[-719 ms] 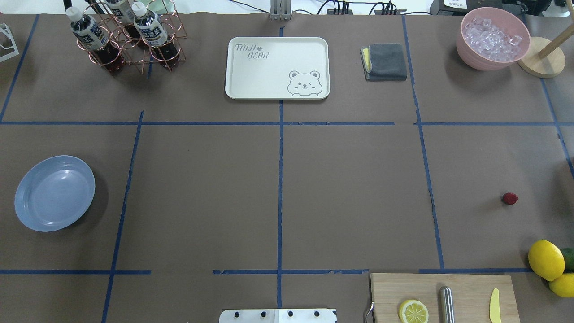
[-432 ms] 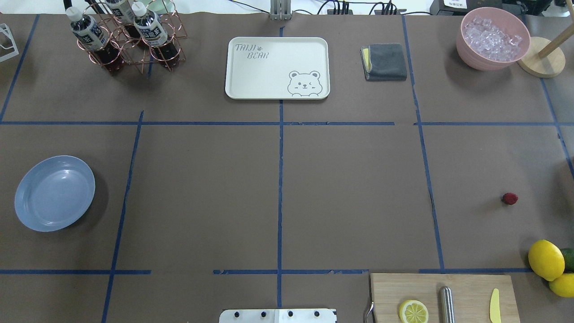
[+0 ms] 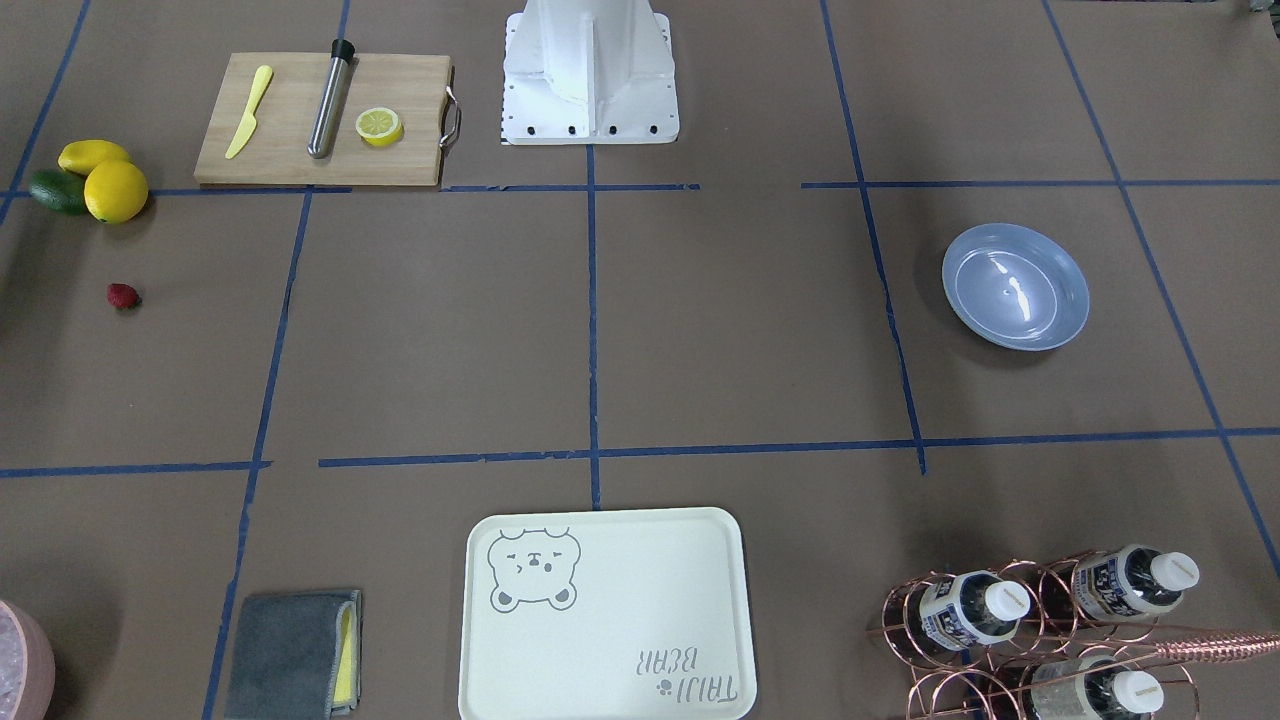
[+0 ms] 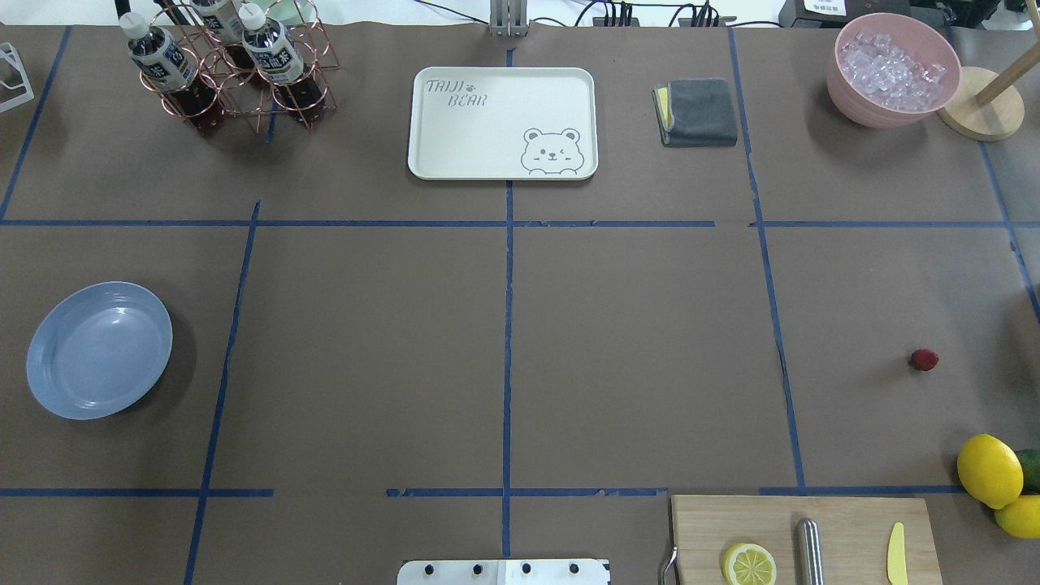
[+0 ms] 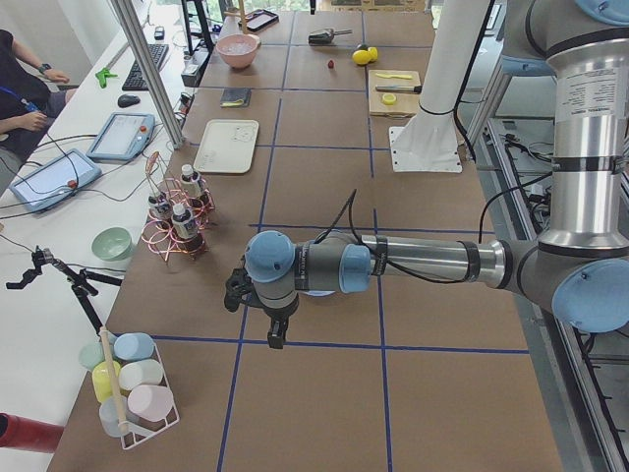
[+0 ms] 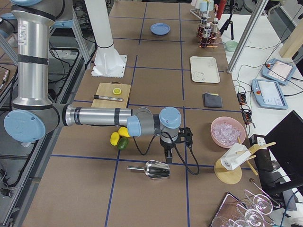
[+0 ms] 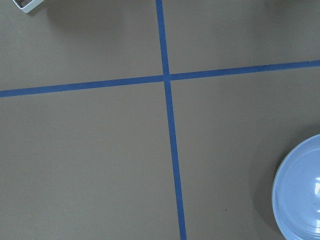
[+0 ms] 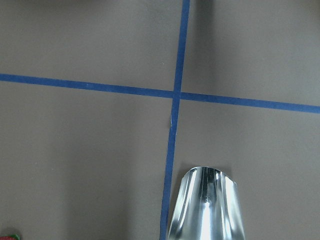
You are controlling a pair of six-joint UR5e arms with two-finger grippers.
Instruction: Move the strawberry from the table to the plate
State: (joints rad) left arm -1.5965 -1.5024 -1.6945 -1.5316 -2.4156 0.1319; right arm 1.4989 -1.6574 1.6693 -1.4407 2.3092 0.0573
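Observation:
The strawberry (image 4: 924, 359), tiny and dark red, lies on the brown table (image 4: 634, 341) at the right, just beyond the lemons; it also shows in the front view (image 3: 123, 296). The light-blue plate (image 4: 99, 349) sits empty at the far left (image 3: 1015, 286), and its rim enters the left wrist view (image 7: 302, 190). No gripper shows in the overhead or front views. My left gripper (image 5: 276, 336) hangs high beside the plate, off the table's left end. Near the strawberry, my right gripper (image 6: 167, 158) points down. I cannot tell whether either is open or shut.
A metal scoop (image 6: 151, 169) lies just past my right gripper. Two lemons (image 4: 989, 470) and a lime (image 4: 1030, 467) sit by the wooden board (image 4: 800, 540). At the back stand a bear tray (image 4: 502, 122), a bottle rack (image 4: 231, 65), a grey cloth (image 4: 696, 111) and an ice bowl (image 4: 894, 69).

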